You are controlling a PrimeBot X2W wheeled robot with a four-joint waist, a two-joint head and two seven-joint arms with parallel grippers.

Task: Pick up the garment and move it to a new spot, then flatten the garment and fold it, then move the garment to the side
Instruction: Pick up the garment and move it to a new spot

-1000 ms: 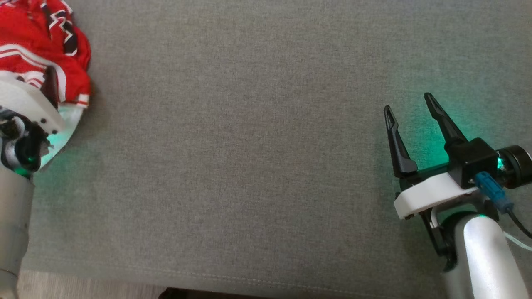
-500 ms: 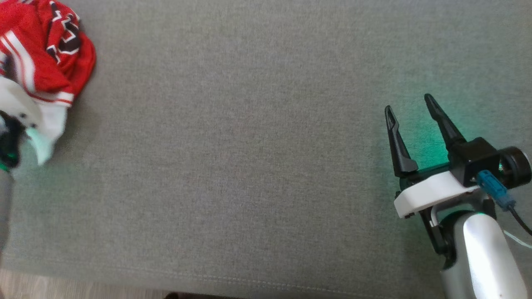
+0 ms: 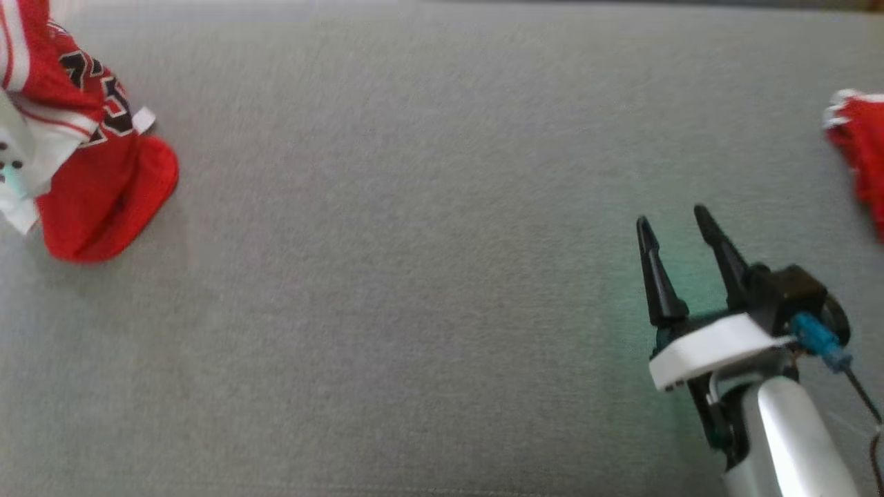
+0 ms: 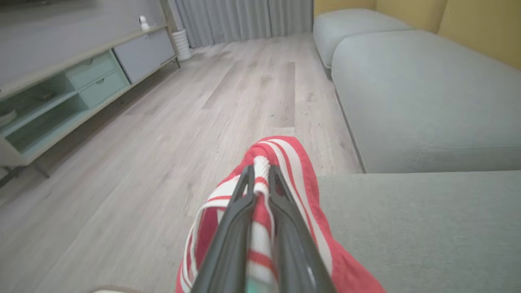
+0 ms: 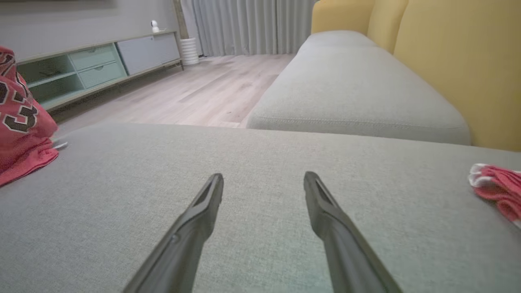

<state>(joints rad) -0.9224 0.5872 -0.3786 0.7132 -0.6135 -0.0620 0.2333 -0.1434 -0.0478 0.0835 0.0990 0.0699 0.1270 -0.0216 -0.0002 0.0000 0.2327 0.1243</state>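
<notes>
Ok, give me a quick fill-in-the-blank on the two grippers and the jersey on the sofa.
The left gripper is shut on a garment that is mainly ____.
The right gripper stands ____ and holds nothing.
The sofa cushion below it is ____.
Missing words: red, open, grey.

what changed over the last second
The left gripper closed its jaws on the striped trim of the red garment and lifted it. It went from a crumpled heap to hanging with its lower end on the sofa cushion. The right gripper stayed open above the cushion. The head camera shifted, bringing a second red cloth into view at the right.
</notes>
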